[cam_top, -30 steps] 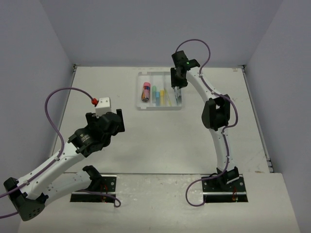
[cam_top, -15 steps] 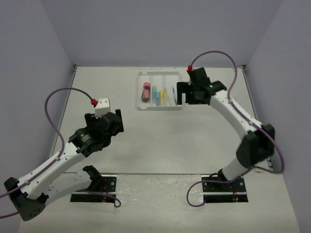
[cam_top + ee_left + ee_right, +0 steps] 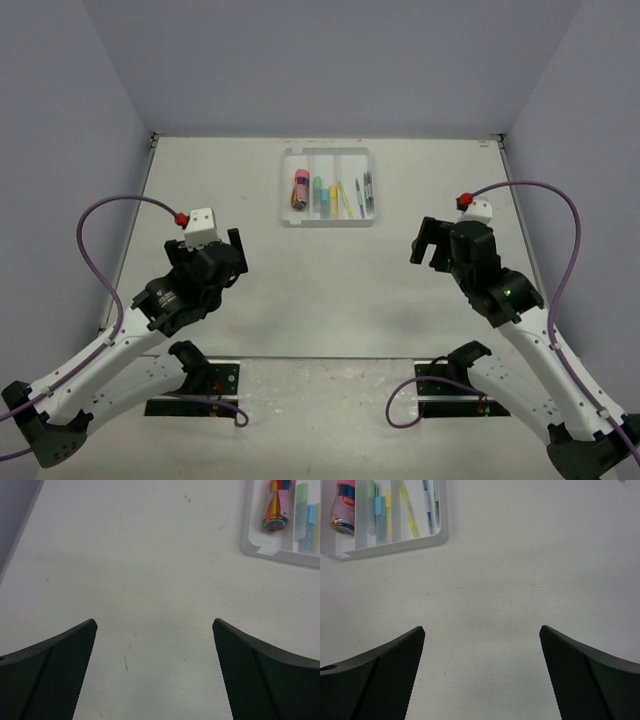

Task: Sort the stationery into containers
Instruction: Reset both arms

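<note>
The clear tray (image 3: 285,190) lies at the far middle of the table with the stationery inside. Its left compartment holds a clear and pink tube of coloured pencils. Mint and light blue markers (image 3: 319,193) and a yellow marker (image 3: 334,197) fill the middle one. A pale yellow pen (image 3: 346,200) and thin dark pens (image 3: 367,192) lie on the right. My right gripper (image 3: 425,245) hovers open and holds nothing, well short of the tray and to its right. My left gripper (image 3: 237,258) is open too, over bare table near the tray's left. Each wrist view shows the tray: tray (image 3: 260,552), tray (image 3: 395,550).
Grey walls close the table on the left, back and right. The purple cables loop beside each arm, the right cable (image 3: 560,240) arching out toward the right wall. A table edge strip (image 3: 530,250) runs along the right side.
My right arm has pulled back from over the tray's right compartment to the near right, and its jaws have opened. The left arm has drawn back slightly.
</note>
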